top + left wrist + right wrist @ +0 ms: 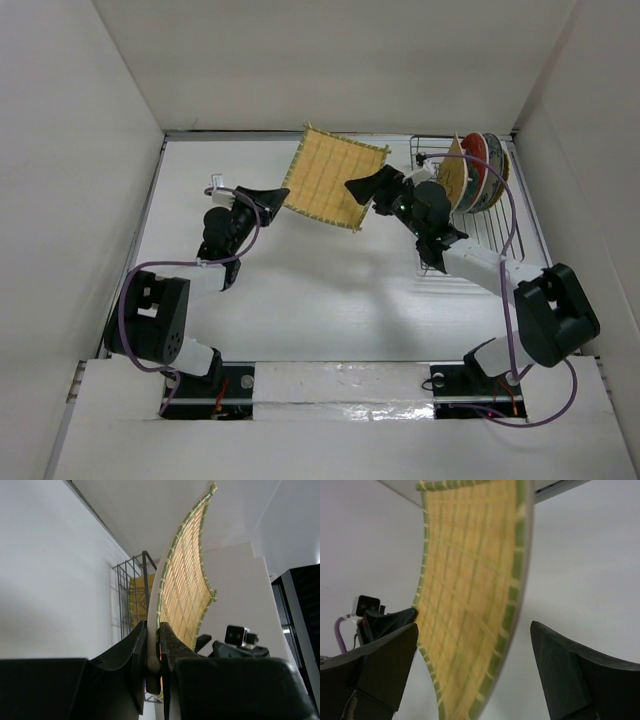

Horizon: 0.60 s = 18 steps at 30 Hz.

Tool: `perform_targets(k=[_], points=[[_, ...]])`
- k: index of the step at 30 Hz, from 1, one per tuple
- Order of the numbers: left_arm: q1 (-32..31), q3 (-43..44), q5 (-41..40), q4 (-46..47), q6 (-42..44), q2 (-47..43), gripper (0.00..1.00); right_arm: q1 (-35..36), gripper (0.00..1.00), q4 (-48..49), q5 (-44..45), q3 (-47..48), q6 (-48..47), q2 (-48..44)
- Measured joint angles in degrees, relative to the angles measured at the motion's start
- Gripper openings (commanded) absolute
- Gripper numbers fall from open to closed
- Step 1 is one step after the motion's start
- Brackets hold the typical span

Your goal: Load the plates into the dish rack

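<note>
1. Nearest the lens in the left wrist view, the left gripper is clamped on the lower edge of a square bamboo-look plate, one black finger pressed to each face.
2. From above, that plate hangs in the air between the two arms, over the far middle of the white table, tilted with its yellow ribbed face up. The left gripper holds its left corner.
3. At the plate's opposite side, the right gripper stands spread wide.
4. In the right wrist view the plate shows its broad face between the right gripper's two fingers, with a gap showing on each side, so it grips nothing.
5. On the far right of the table sits the dish rack, a wire basket.
6. In its far end, a second square plate stands on edge, with round plates stacked upright just behind it; I cannot tell their number.
7. Past the held plate, the left wrist view shows the rack with a yellow plate inside.
</note>
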Motion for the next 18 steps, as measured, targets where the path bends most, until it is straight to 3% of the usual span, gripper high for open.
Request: perform_targets(k=[2,3,5,6,9,12,16,18], points=[[-0.3,-1.5,0.9,-0.6,-0.1,-1.4,0.0,0.4,0.93,1.6,-1.4,0.6,0.7,1.3],[-0.5,-2.2,1.4,-0.6,-0.3,-2.0,0.0,0.6,0.76,2.8,-2.1,0.7,1.2,1.9],[-0.8,-3.7,2.0,-0.9,-0.5,-3.5,0.0,1.1,0.52,5.0,-3.0,0.7,1.9,3.3],[-0.7,-4.3,2.2,-0.9,-0.8,-4.2,0.0,1.1,0.28,6.0,-3.0,0.5,2.7,3.7],[0.6,-5.0,2.4,-2.9,-0.9,-6.1,0.0,0.9,0.0,10.9,-3.2,-0.4,7.4,4.5],[0.9,-5.0,3.2,-4.7,-0.2,-8.7,0.04,1.8,0.0,13.7,-3.3,-1.2,9.8,3.1],[0.4,-4.4,5.5,-11.3,4.4,-15.0,0.6,2.5,0.0,15.4,-3.0,-3.8,8.2,-0.2],[-0.3,-4.0,7.0,-13.6,6.2,-17.6,0.69,2.9,0.0,14.1,-2.1,-4.8,5.9,-3.0]])
